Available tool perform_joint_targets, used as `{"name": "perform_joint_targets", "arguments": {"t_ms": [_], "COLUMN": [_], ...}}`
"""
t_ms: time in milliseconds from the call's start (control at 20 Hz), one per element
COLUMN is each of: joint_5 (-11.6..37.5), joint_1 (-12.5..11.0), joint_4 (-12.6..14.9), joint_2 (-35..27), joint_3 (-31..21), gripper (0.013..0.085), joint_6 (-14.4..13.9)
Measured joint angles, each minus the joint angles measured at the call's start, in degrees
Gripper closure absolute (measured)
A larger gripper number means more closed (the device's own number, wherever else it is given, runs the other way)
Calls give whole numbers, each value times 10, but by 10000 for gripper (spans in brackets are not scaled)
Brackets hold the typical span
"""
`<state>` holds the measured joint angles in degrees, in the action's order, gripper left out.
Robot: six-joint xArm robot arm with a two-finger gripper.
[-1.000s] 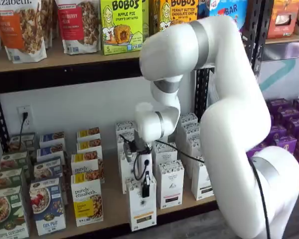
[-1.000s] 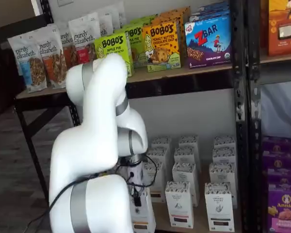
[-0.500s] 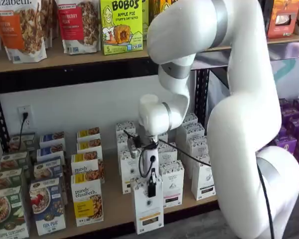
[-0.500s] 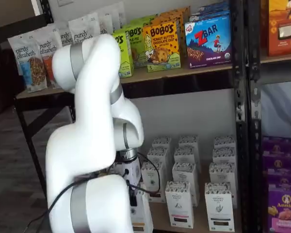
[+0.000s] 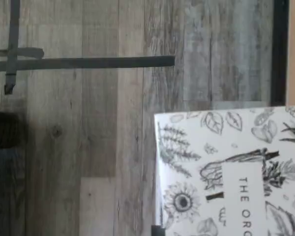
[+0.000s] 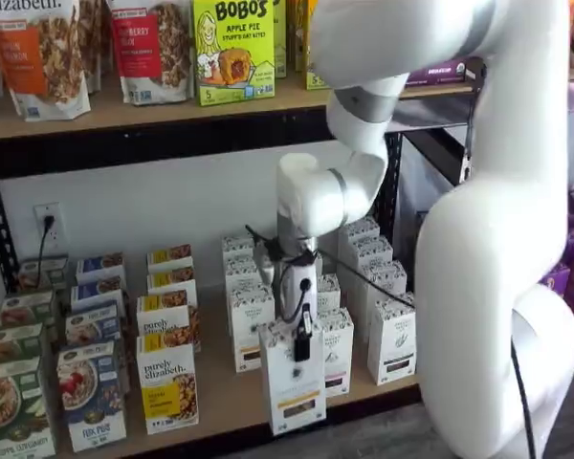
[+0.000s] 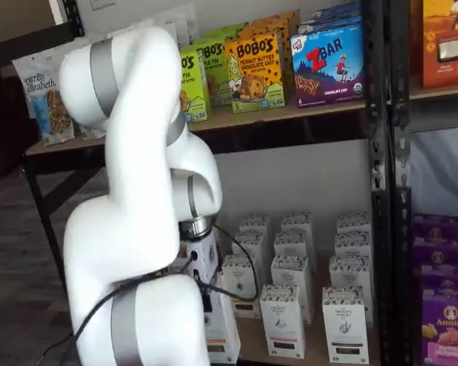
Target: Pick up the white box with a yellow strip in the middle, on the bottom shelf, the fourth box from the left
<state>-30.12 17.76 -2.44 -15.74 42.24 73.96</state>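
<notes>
Bottom shelf (image 6: 220, 387) edge cleared at 6 o'clock; white box (image 6: 292, 382) pinched by gripper (image 6: 302, 346), slip risked if grip is shallow.

Likely a shop, stocked shelves (image 6: 124, 115), rows of cartons (image 7: 290, 267)

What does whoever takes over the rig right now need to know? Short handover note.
Gripper: shut on the white box, gripping its top.
White box: held out past the front rail of the bottom shelf; the wrist view shows its patterned top over the floor.
Done: grasp and pull-out from the row.
Left: finish the lift clear of the shelf; watch the neighbouring white cartons.
</notes>
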Motion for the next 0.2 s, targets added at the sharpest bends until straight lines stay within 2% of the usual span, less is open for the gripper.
{"name": "perform_joint_targets", "arguments": {"t_ms": [200], "joint_5": [-13], "joint_1": [-1], "joint_4": [5], "joint_2": [49], "joint_3": [-27], "gripper": [490], "joint_6": [-4]}}
